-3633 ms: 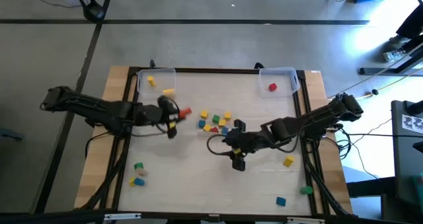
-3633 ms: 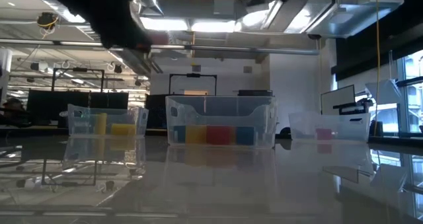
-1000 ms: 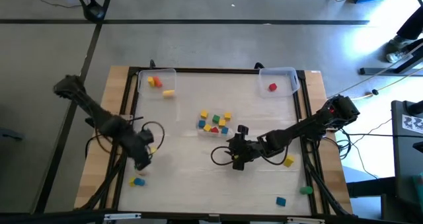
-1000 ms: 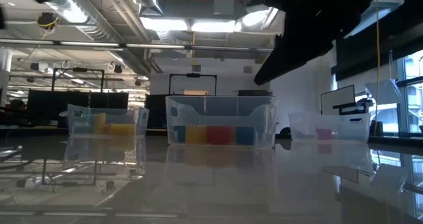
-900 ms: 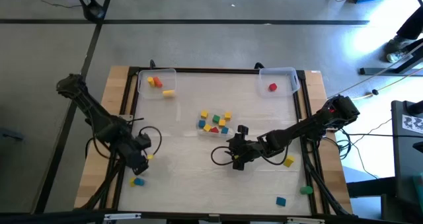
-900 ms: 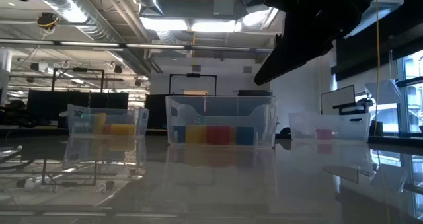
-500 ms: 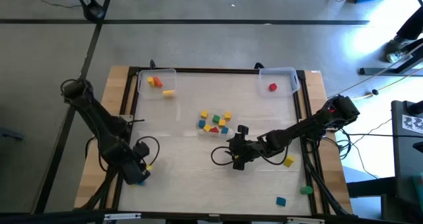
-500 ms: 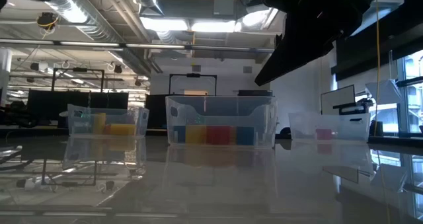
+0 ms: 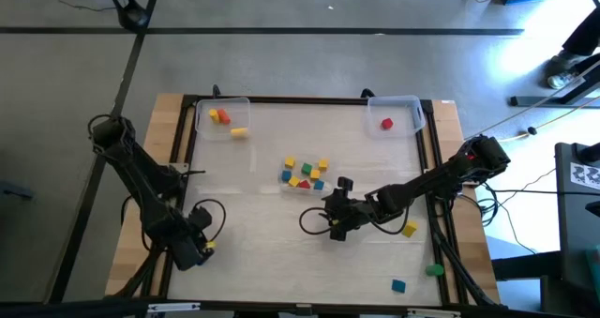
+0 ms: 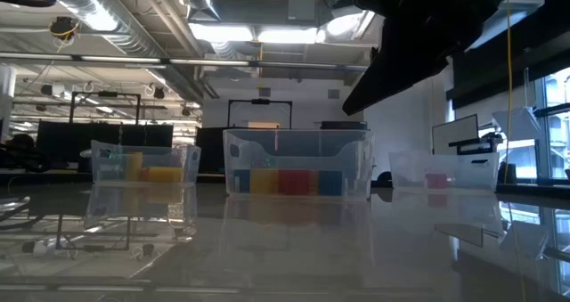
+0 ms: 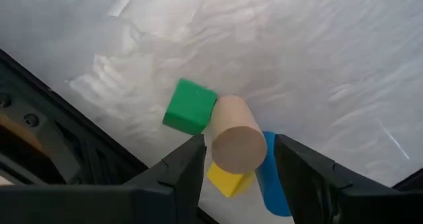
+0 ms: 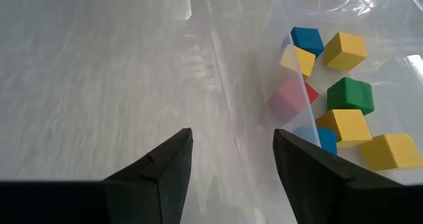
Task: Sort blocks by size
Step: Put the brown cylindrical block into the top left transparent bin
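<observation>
Near the table's front-left corner, your left gripper [image 11: 236,168] stands wide over the tan wooden cylinder [image 11: 237,143], green cube [image 11: 190,106] alongside, lined up to grasp.

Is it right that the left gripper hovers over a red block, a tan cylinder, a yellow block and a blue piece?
Not quite: the block is green, not red. The left wrist view shows the left gripper, fingers apart, over a green block, a tan cylinder, a yellow block and a blue piece.

Left end effector [image 11: 234,159] low, fingers apart — right end effector [image 12: 231,159] likewise, mid-table.
</observation>
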Action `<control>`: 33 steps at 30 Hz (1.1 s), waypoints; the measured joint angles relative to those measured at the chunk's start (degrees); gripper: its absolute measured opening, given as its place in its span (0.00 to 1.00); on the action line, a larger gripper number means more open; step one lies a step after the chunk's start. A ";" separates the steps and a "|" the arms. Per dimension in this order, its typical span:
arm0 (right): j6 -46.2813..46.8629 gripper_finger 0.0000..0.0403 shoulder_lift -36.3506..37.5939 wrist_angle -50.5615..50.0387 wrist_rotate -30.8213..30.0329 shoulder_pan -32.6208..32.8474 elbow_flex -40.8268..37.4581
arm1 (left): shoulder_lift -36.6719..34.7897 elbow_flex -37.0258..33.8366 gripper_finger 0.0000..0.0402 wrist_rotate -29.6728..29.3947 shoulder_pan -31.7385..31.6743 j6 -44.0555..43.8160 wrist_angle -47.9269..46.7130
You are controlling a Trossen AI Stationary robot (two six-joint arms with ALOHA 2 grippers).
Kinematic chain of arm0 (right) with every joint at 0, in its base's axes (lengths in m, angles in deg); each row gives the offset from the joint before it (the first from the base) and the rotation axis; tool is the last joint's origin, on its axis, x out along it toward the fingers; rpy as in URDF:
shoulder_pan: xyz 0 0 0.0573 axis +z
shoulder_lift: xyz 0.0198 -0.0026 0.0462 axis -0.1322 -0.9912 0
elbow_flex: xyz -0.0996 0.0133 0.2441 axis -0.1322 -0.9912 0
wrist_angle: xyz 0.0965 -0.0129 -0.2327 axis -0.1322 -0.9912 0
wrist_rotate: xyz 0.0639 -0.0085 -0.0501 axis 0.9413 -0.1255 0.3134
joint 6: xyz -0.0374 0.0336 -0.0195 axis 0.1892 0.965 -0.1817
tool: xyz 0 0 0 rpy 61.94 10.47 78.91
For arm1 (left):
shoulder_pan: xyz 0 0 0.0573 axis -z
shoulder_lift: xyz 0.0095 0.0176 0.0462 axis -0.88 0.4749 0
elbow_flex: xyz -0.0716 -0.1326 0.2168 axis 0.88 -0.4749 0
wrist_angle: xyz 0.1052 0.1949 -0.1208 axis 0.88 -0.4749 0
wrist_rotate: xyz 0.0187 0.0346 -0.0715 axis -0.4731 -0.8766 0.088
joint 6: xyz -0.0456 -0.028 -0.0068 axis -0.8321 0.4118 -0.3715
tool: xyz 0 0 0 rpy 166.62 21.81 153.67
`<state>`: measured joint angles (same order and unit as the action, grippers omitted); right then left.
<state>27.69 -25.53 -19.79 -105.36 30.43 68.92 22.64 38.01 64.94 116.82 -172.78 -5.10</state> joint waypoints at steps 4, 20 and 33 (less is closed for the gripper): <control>0.17 0.52 0.00 0.00 0.00 0.00 0.00 | 0.13 0.00 0.42 -0.61 0.00 -0.01 -0.02; 0.17 0.52 0.00 0.02 0.02 0.00 0.00 | 0.22 -4.05 0.42 1.34 0.33 0.93 5.01; 0.15 0.52 0.01 0.07 0.00 0.02 0.00 | 0.20 -5.46 0.29 2.93 0.35 6.02 6.01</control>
<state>27.84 -25.52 -19.73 -105.36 30.45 68.92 22.84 32.54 67.87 117.17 -166.76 0.90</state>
